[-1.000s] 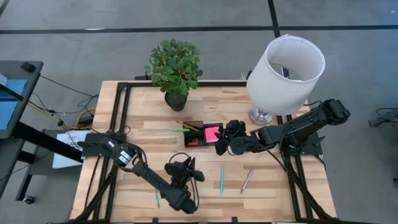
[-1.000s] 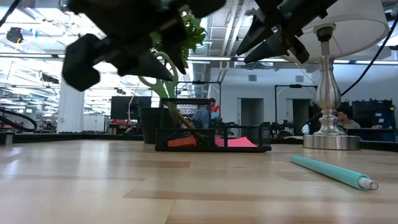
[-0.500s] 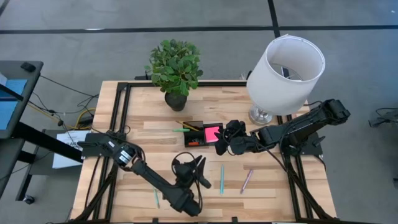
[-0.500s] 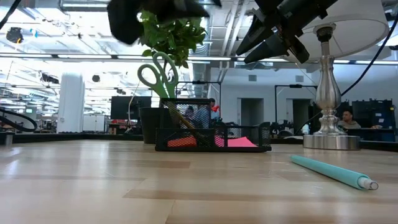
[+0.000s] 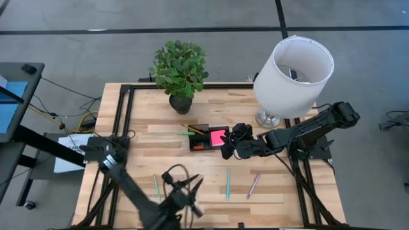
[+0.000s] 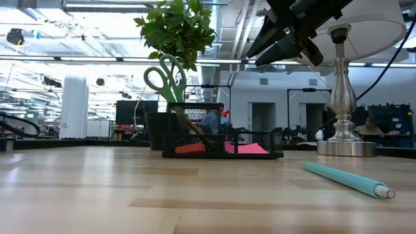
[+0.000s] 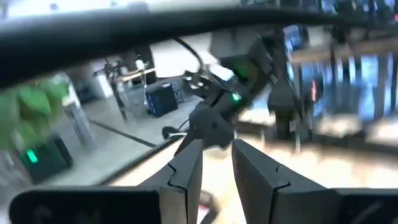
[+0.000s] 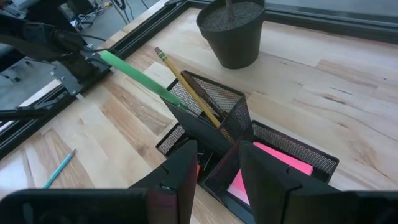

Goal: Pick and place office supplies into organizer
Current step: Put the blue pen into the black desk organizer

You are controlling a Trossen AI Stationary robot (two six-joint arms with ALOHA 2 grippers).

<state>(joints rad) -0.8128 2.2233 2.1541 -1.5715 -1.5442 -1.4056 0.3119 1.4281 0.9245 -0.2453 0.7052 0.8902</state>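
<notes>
The black mesh organizer (image 5: 203, 144) sits mid-table. In it lie a pink sticky-note pad (image 8: 277, 163) and some red bits (image 6: 190, 148). Green-handled scissors (image 6: 164, 77) and a yellow pencil (image 8: 184, 78) lean in its taller compartment. My right gripper (image 8: 219, 163) hovers open just above the organizer's right side, with nothing between its fingers. My left gripper (image 5: 193, 185) is raised above the table's near middle, blurred, open and empty in the left wrist view (image 7: 216, 163). Two teal pens (image 5: 155, 186) (image 5: 228, 184) and a pink pen (image 5: 254, 185) lie flat on the table.
A potted plant (image 5: 180, 71) stands just behind the organizer. A white-shaded lamp (image 5: 294, 70) stands at the far right. Black frame rails (image 5: 126, 115) run along the table's edges. People and desks show in the room beyond.
My left gripper has risen out of the top of the low view. It has rolled about its own axis and swung toward the table's near edge, now blurred. The teal pen on the near left shows more fully. My right gripper has kept still.
</notes>
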